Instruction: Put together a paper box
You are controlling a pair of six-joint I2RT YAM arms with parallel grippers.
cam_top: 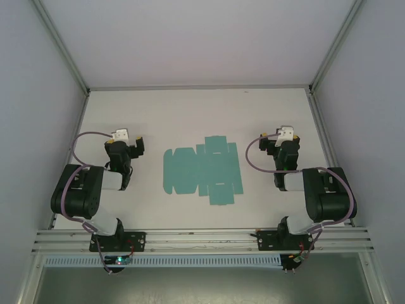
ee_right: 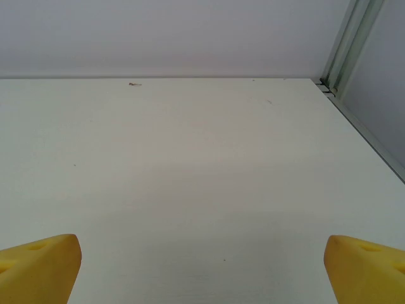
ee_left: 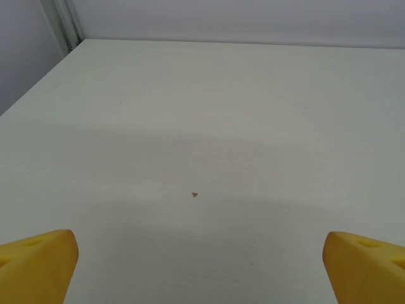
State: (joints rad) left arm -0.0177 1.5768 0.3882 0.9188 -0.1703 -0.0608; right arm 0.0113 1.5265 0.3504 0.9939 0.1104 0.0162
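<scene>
A white table (cam_top: 190, 117) is enclosed on three sides by plain pale grey walls (cam_top: 202, 38), which are joined at the far corners by aluminium posts (cam_top: 63, 47). Along the table's 6 o'clock edge a ribbed metal rail (cam_top: 202, 237) is run, and onto it two black arms are bolted — the left arm (cam_top: 85, 193) toward 7 o'clock, the right arm (cam_top: 323, 196) toward 5 o'clock. A lilac cable (cam_top: 77, 144) is looped beside each wrist.

The paper box (cam_top: 202, 171) is found at the middle of the table as a flat, unfolded teal-green die-cut sheet, laid between the two arms and apart from both. The left arm is seen at its 9 o'clock, the right arm at its 3 o'clock. Its rounded tabs are turned to 9 o'clock and its square flaps to 12 and 6 o'clock.

The left jaws are held wide apart with nothing between them: in the left wrist view the yellow fingertips (ee_left: 38, 263) are set at the bottom corners, with bare table between. The right jaws are spread just as wide and grip nothing, their own tips (ee_right: 41, 266) likewise at the corners.

A small brown speck (ee_left: 195, 194) is seen on the table ahead of the left jaws, and a reddish mark (ee_right: 133, 83) is seen at the 12 o'clock edge. Any lettering on the arms is too small to be read.
</scene>
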